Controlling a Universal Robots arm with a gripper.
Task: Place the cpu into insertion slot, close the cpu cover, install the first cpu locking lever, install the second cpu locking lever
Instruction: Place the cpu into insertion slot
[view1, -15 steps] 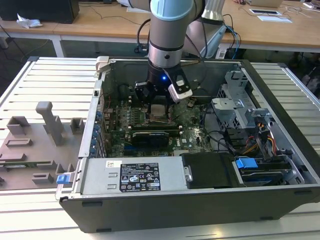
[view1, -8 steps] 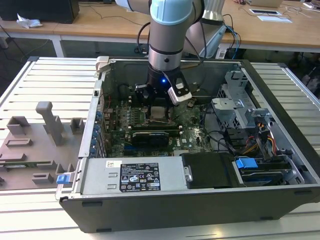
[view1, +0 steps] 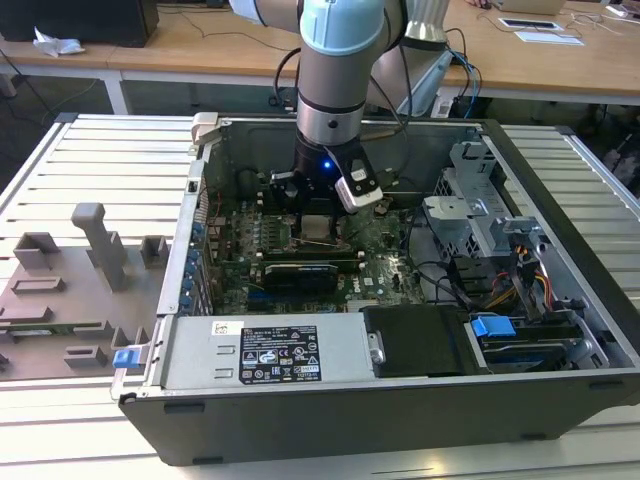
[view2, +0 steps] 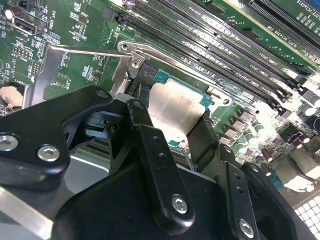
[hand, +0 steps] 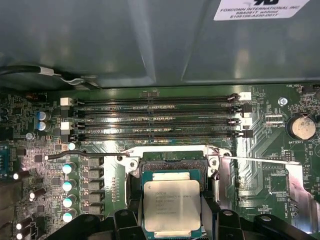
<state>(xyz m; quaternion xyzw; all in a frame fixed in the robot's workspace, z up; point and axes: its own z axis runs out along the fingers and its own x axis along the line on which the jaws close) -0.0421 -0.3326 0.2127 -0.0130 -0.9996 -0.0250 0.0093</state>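
Observation:
In both wrist views my gripper (hand: 171, 216) (view2: 170, 125) is shut on the cpu (hand: 171, 202) (view2: 172, 106), a flat silver square chip, with a black finger (view2: 136, 117) on each of two opposite edges. The chip hangs just over the insertion slot (hand: 172, 167), overlapping most of it; one dark strip of the socket shows beyond the chip's edge. The cpu cover (hand: 303, 190) (view2: 44, 75), a thin silver frame, lies swung open to one side of the socket. Two thin locking levers (hand: 75, 156) (hand: 260, 160) stick out unlatched on either side. In the exterior view the gripper (view1: 320, 200) is low inside the computer case.
Long black memory slots (hand: 155, 120) run just beyond the socket. Capacitors (hand: 67, 185) stand beside it, and a coin battery (hand: 302, 127) sits near the cover. The case walls (view1: 330, 410), a black drive bay (view1: 420, 340) and cables (view1: 530, 280) ring the board. Grey fixtures (view1: 90, 240) stand outside the case.

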